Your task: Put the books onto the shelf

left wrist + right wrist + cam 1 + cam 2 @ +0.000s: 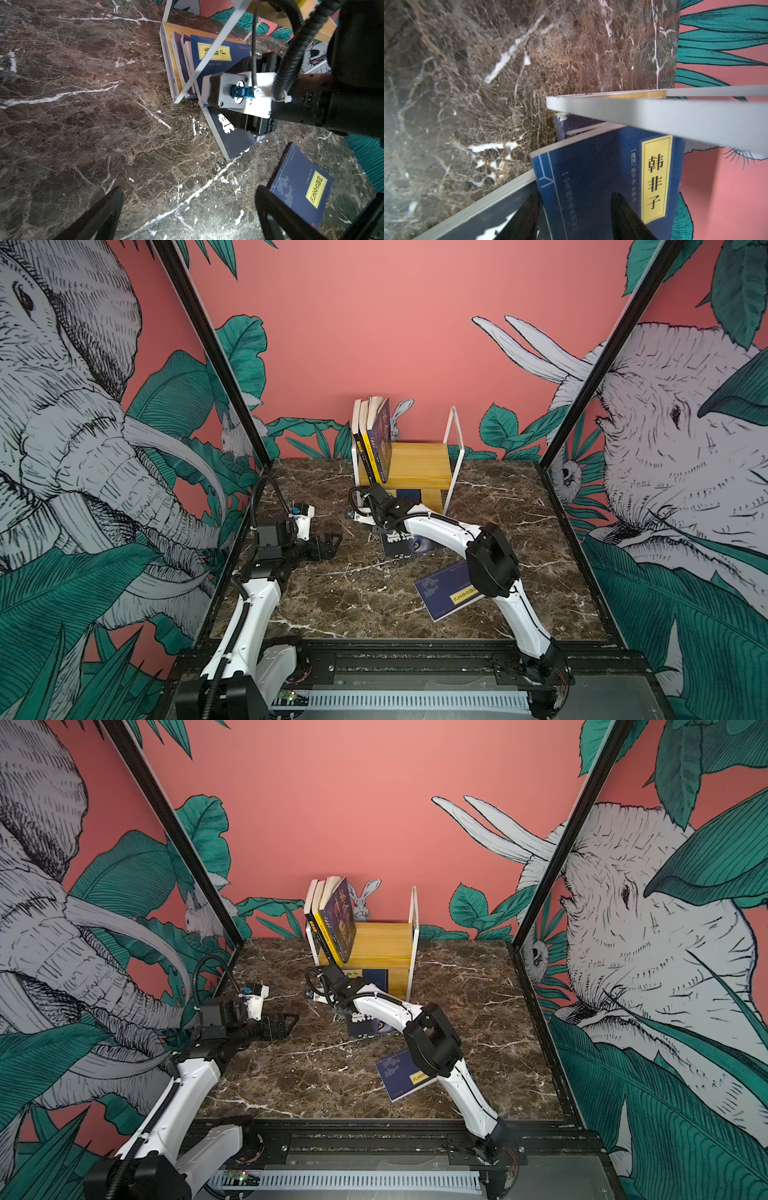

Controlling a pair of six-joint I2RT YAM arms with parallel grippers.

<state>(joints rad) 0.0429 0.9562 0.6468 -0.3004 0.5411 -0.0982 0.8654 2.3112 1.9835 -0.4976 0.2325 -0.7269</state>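
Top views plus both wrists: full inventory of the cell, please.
shelf: one, yellowish boards, white end frames; back of the table.
upper-tier books: three as far as shows, black, yellow and navy; leaning at the shelf's left end in both top views.
lower-tier books: at least three, navy, front one yellow-labelled; leaning on the lower board.
black book: one, black with white characters; flat on the table before the shelf, partly under the right arm.
navy book: one, navy, yellow label; flat by the right arm's elbow.
table: one, brown marble.
walls: pink, elephant and leaf mural.
left hand: open, over the table.
right hand: fingers apart, at the labelled lower-tier book; contact unclear.
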